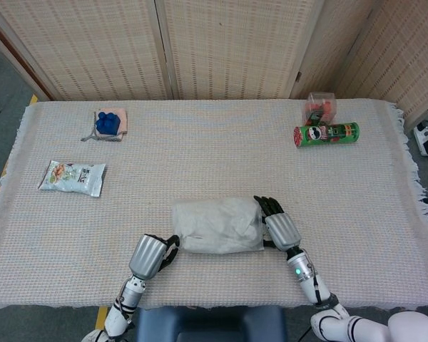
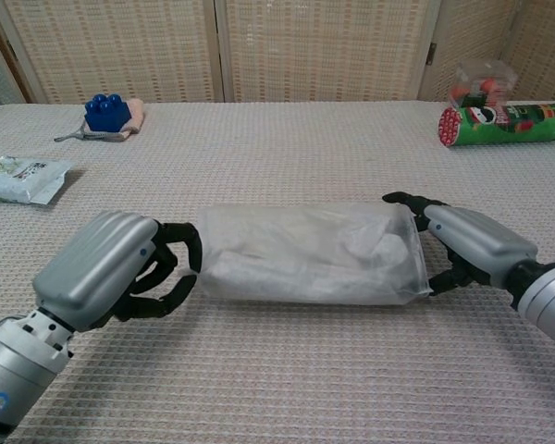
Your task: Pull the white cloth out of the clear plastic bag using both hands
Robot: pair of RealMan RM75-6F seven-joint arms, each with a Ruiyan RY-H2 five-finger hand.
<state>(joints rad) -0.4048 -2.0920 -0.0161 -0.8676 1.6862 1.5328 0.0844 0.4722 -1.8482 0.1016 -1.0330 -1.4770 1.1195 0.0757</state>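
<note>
Both hands sit at the two ends of the clear plastic bag (image 2: 305,254), which lies on its side near the front edge of the table (image 1: 214,149) with the white cloth (image 2: 291,259) bunched inside it. At the bag's left end, the left hand (image 2: 106,273) has its dark fingers (image 2: 180,242) curled in against the plastic, touching the end; whether they truly pinch the film or only press on it cannot be told from either view. At the bag's right end, the right hand (image 2: 467,240) has its fingers spread around the end, one reaching over the top edge and another hooked at the lower corner, so it cups the bag; a firm grip is not clear here either. In the head view the left hand (image 1: 150,255) and the right hand (image 1: 279,228) bracket the bag (image 1: 217,224) closely. Well away from the bag, toward the table's left side, lies a snack packet (image 1: 72,177). Beyond it, near the far left corner, a blue toy block (image 1: 107,122) sits on a pink cloth (image 1: 118,121). Far across from the bag, near the far right corner, a green chip can (image 1: 327,133) lies on its side, with a small clear box (image 1: 319,106) holding red items just behind it.
</note>
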